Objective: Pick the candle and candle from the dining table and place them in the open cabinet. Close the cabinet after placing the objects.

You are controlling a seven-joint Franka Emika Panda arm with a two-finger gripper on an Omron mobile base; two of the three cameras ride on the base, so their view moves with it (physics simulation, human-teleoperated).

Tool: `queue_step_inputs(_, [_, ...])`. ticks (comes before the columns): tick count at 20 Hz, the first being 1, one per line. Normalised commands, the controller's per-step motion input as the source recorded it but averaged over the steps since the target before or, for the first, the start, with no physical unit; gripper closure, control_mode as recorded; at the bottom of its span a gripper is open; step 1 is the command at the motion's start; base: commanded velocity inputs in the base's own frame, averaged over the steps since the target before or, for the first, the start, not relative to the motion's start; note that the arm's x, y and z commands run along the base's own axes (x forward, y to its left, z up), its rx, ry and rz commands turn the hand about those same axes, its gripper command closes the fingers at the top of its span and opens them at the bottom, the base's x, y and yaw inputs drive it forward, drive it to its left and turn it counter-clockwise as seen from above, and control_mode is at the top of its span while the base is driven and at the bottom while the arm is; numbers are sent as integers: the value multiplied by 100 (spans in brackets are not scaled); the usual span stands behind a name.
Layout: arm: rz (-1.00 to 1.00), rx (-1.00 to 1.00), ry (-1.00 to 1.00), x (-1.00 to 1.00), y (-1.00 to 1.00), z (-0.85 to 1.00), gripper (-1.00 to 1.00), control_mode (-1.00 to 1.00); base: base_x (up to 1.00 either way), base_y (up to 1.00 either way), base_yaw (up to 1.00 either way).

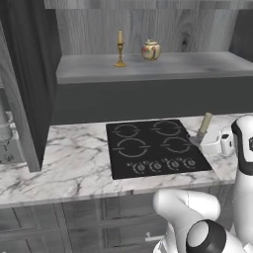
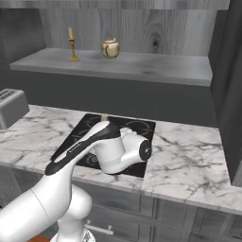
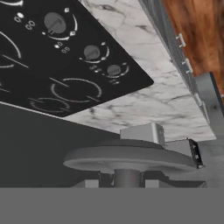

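1 candle, the thin yellow taper point(image 1: 119, 37) in its gold candlestick point(image 1: 120, 54), stands upright on the cabinet shelf point(image 1: 188, 66) in the upper middle of the left base view. A round cream-and-gold jar point(image 1: 150, 50) stands just beside it.

The other one, the stubby olive candle point(image 1: 204, 123), is at the right of that view. It tilts over the right edge of the black cooktop point(image 1: 148, 146) on the marble bench point(image 1: 69, 160), right against the white hand point(image 1: 211, 143). In the hand view its round grey base point(image 3: 129, 159) sits very close in front of the camera. The hand pinches the candle.

I think this candle is small and light. The wax is soft and can dent or snap, so a hard squeeze looks like a bad idea. The metal base is stiff and smooth, so it may slip. The best place to hold looks like the base or the short stem under it, and the candle should be upright before it goes on the shelf.
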Motion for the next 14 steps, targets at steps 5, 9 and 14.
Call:
queue_step_inputs(5, [0, 0, 0, 0, 0, 0, 100, 100, 10, 0, 13])
queue_step_inputs(9, [0, 0, 0, 0, 0, 0, 100, 100, 7, 1, 4])
queue_step_inputs(14, [0, 0, 0, 0, 0, 0, 100, 100, 0, 0, 0])
